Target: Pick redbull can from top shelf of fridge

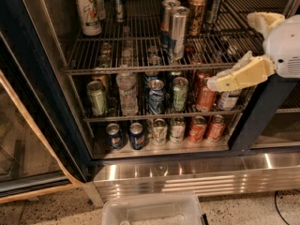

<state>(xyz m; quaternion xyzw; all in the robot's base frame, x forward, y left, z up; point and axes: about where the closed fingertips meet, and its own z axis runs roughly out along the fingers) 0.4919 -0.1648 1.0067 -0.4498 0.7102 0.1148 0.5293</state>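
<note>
The redbull can (178, 32) is tall, slim and silver with blue patches. It stands upright near the front middle of the top shelf (117, 68), a chrome wire rack in the fridge (187, 173). A second similar can stands right behind it. My gripper (216, 83) is cream-coloured and reaches in from the white arm at the right. It is in front of the shelf's front rail, to the right of and lower than the redbull can, clear of it. It holds nothing that I can see.
A white-green 7up can (87, 14) stands at the back left of the shelf and a bronze-brown tall can (197, 13) behind the redbull can. Lower racks hold several cans and a water bottle (126, 93). The glass door (23, 139) is open at left. A clear plastic bin (154, 211) sits on the floor.
</note>
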